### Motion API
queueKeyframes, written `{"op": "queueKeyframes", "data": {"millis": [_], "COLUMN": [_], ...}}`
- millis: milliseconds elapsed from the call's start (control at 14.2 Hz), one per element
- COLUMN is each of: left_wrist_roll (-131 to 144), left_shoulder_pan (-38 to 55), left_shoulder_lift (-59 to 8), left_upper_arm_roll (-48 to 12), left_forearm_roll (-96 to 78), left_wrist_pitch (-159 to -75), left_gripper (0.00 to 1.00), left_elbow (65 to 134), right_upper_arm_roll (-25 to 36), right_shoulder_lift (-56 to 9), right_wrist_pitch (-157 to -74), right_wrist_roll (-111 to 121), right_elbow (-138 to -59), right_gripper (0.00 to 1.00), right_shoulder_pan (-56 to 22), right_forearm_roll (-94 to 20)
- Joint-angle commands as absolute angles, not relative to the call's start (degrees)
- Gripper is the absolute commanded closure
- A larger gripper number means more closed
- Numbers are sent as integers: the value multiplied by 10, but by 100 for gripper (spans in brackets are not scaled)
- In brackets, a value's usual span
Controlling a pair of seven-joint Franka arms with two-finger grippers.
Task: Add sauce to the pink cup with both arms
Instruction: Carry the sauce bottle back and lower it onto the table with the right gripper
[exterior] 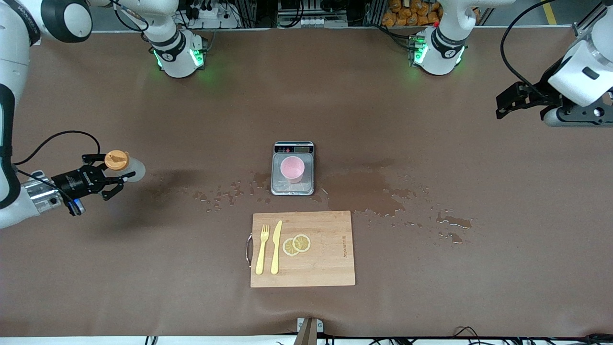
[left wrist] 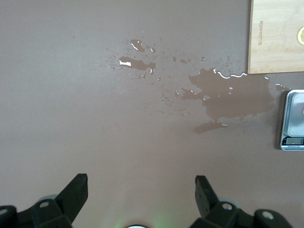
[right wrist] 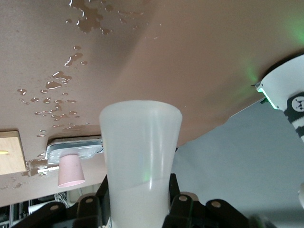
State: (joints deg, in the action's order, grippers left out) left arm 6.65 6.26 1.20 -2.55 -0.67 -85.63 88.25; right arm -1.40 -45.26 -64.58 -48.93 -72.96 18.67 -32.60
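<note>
Front view: the table (exterior: 431,297) carries a silver scale (exterior: 292,168) near its middle, and the pink cup (exterior: 292,168) stands upright on the scale's plate. Nearer the camera lies a wooden board (exterior: 325,258) with a yellow fork (exterior: 261,249), a yellow knife (exterior: 276,247) and two lemon slices (exterior: 296,244) on it. Wet patches (exterior: 368,191) spread over the table between scale and board and toward the left arm's end. The right gripper (exterior: 119,178) is at the right arm's end of the table, its fingers on either side of the sauce (exterior: 122,165), which is held above the table with its orange cap up. The left gripper (exterior: 503,108) hangs over the left arm's end of the table, well apart from everything; that arm moves slowly.

Left wrist view: the left gripper (left wrist: 141,194) has its two fingers spread wide with nothing between them, only bare table below. The wet patches (left wrist: 228,92), a corner of the board (left wrist: 275,38) and an edge of the scale (left wrist: 293,121) show farther off.

Right wrist view: the sauce (right wrist: 140,161) fills the middle, its whitish body between the fingers of the right gripper (right wrist: 137,204), which sit close around it. The cup (right wrist: 71,170) on the scale (right wrist: 76,148) shows past it, with an edge of the board (right wrist: 10,152) and droplets (right wrist: 57,90) on the table.
</note>
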Motion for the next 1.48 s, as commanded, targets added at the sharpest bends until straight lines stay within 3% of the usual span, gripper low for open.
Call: {"op": "queueKeyframes", "data": {"millis": [0,917,1411], "left_wrist_roll": [68,65,68], "left_shoulder_pan": [69,50,35], "left_shoulder_lift": [21,28,34], "left_upper_arm_roll": [-18,-23,-35], "left_forearm_roll": [-16,-12,-17], "left_wrist_pitch": [-860,-854,-851], "left_gripper": [0,0,0], "left_elbow": [882,889,898], "right_upper_arm_roll": [-22,-19,-19], "right_shoulder_lift": [-482,-577,-580], "right_wrist_pitch": [-642,-663,-676], "right_wrist_roll": [-429,-284,-279], "right_elbow": [-733,-734,-734], "right_gripper": [51,51,33], "right_shoulder_pan": [213,259,259], "right_forearm_roll": [-344,-346,-342]}}
